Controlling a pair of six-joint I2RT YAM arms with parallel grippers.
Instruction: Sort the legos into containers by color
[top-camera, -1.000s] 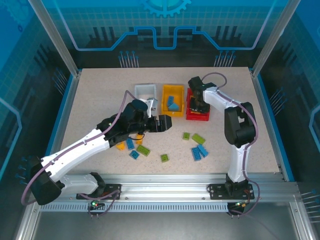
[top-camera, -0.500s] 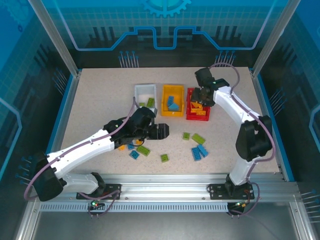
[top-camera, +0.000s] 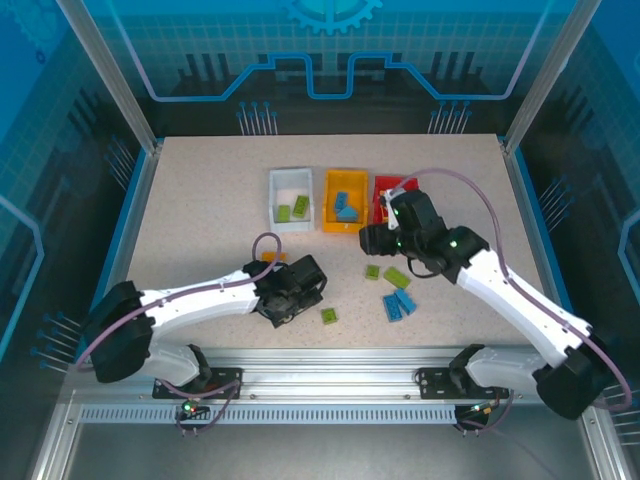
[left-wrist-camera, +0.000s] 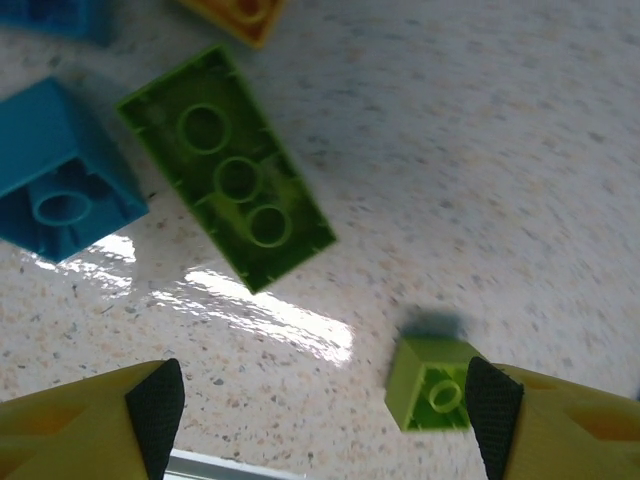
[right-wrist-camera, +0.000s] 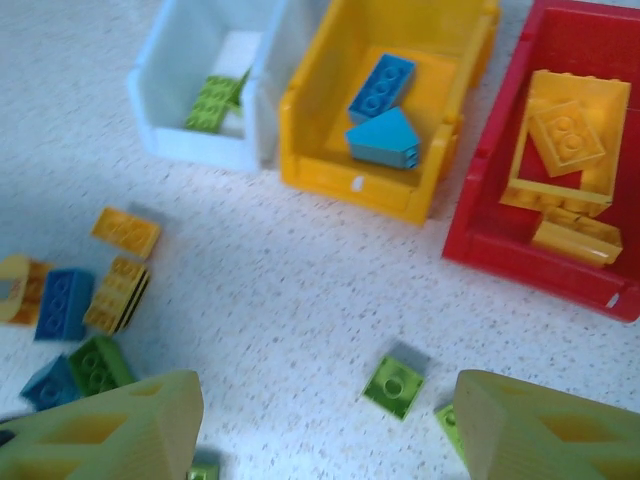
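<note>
My left gripper hangs open low over the table, with a small lime green lego just inside its right fingertip. A long green lego and a blue one lie beyond it. From above, the left gripper is near the front edge, beside that small green lego. My right gripper is open and empty in front of the containers, above a green lego. The white bin holds green legos, the yellow bin blue ones, and the red bin orange-yellow ones.
More loose legos lie around: two green and two blue at the centre right, and orange-yellow, blue and green ones at the left of the right wrist view. The right arm partly covers the red bin. A metal rail edges the near side.
The right gripper opened over the red bin and swung back toward the table's middle. The left arm came down from the white bin to the loose legos near the front.
</note>
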